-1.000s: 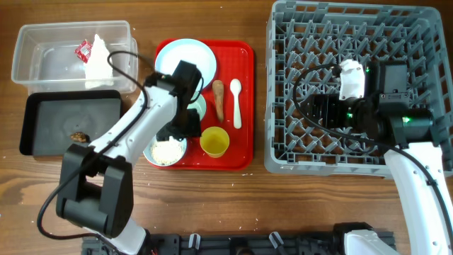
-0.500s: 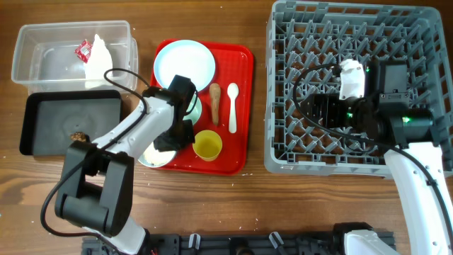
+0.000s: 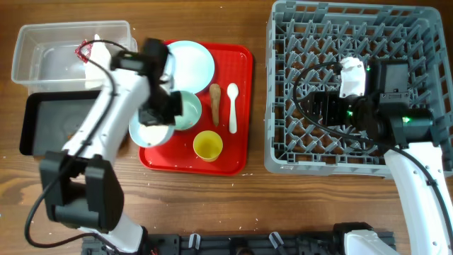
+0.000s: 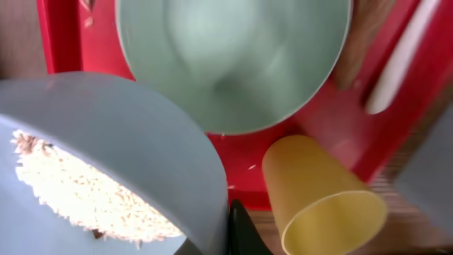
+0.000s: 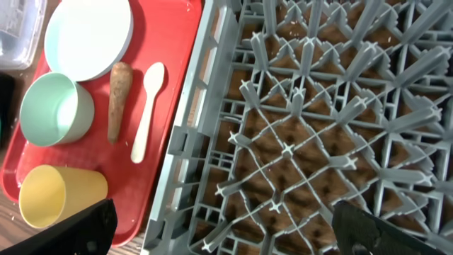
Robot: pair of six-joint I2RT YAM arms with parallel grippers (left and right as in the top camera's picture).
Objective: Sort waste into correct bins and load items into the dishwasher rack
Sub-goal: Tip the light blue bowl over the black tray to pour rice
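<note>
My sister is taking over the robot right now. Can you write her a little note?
Left fingers: shut on the rim of the blue bowl, which has rice in it and is held over the left edge of the red tray.
Right fingers: open, empty, above the rack.
Done: paper is in the clear tub.
Left: rice and food stick to the tub or the black tray; plate, green bowl, cup, spoon and blue bowl to the rack.

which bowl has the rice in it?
The pale blue bowl at the red tray's left edge: white rice grains cover its bottom. The pale green bowl beside it is empty.
</note>
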